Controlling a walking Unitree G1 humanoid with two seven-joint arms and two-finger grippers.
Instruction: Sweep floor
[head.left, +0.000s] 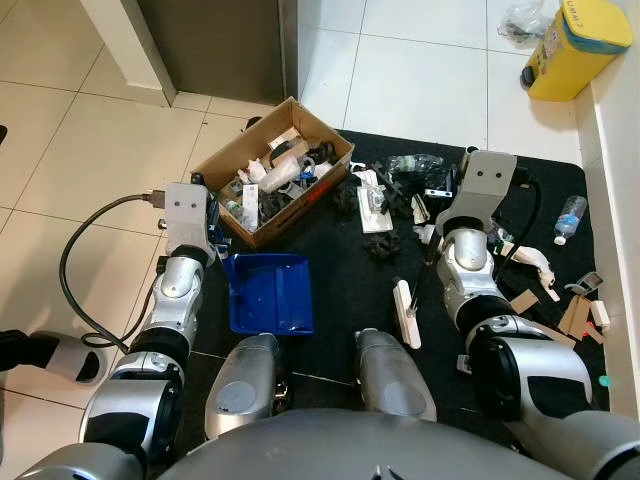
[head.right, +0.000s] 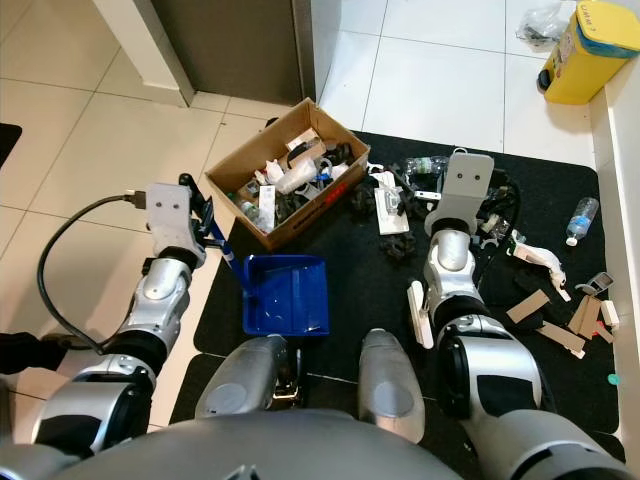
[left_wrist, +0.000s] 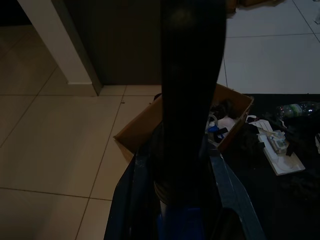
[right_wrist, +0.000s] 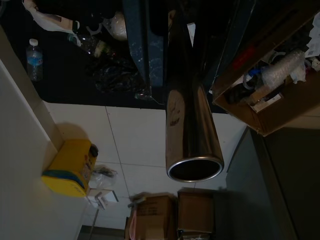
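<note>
- Seen from the head: blue plastic dustpan (head.left: 271, 292) flat on the left part of the black mat (head.left: 340, 300), just inside the mat's left edge, open mouth toward the robot's knees, handle running up and left into the left gripper (head.right: 207, 222).
- Left gripper clamped on the dustpan handle, beside the near left corner of the cardboard box (head.left: 275, 170).
- Box set across the mat's far left corner, half on the tiled floor (head.left: 90, 150), stuffed with crumpled white wrappers, plastic pieces and dark scraps.
- Right gripper (head.right: 478, 205) over the far middle of the mat, amid scattered litter; fingers hidden behind the wrist housing, so impossible to tell from the head views whether open or closed.
- Visible in the right wrist view: shiny metal tube (right_wrist: 187, 125) with an open round end, lying along the gripper's fingers and pointing away over the white tiles; grip on it not clear.
- White brush head (head.left: 407, 313) on the mat by the right forearm, long axis running near to far.
- Clear plastic bottle (head.left: 568, 219) near the mat's right edge; flat brown cardboard scraps (head.left: 575, 315) at the near right.
- Yellow rounded container (head.left: 577, 47) on tiles beyond the mat's far right corner.
- Left wrist view dim: dark dustpan handle down the middle between 2 fingers, blue dustpan below, box beyond.
</note>
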